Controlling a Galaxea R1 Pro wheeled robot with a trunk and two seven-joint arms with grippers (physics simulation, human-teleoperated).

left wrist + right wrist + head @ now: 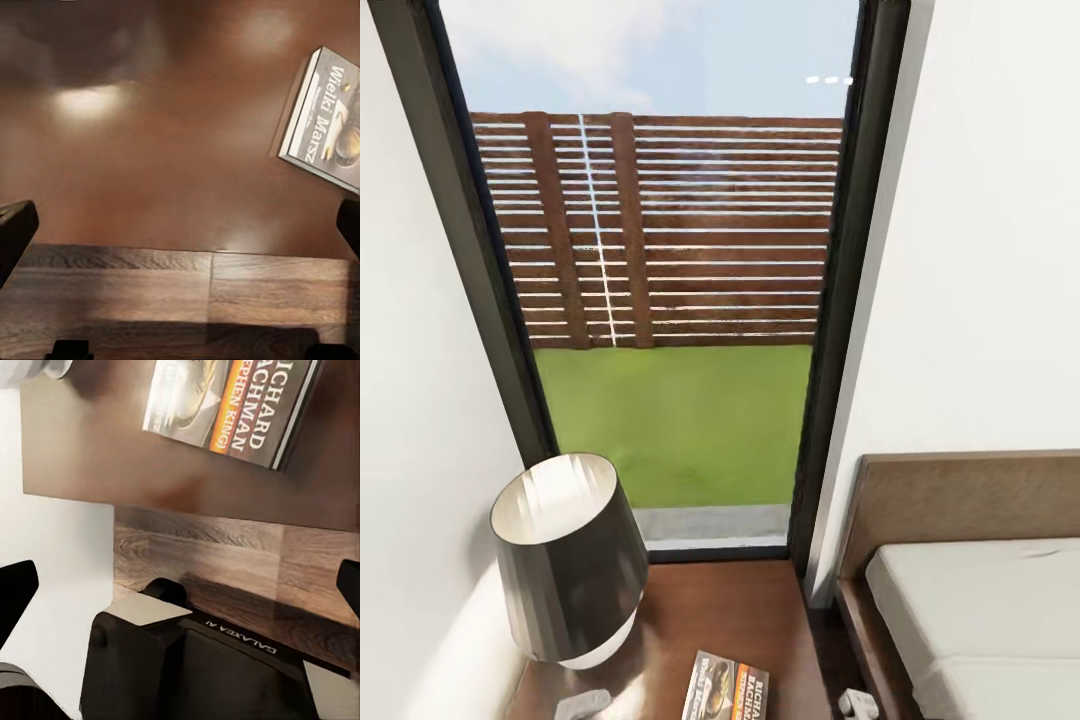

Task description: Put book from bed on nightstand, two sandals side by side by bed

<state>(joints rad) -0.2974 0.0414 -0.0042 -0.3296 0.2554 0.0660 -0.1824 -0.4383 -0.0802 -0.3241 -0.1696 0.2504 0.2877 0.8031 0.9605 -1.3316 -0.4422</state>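
Note:
The book (725,688) lies flat on the dark brown nightstand (730,610), to the right of a lamp. Its dark cover with an orange band and white lettering faces up. In the left wrist view my left gripper (180,229) is open and empty above the nightstand's front edge, and the book (322,120) lies off to one side of it. My right gripper (180,585) is also open and empty, held over the wood floor in front of the nightstand, with the book (232,405) beyond its fingers. The bed (980,610) stands right of the nightstand. The sandals are out of view.
A lamp with a dark shade (565,560) takes up the nightstand's left half. The tall dark-framed glass door (680,300) is straight ahead between white walls. A narrow strip of floor separates nightstand and bed. My own dark base (195,667) sits below the right gripper.

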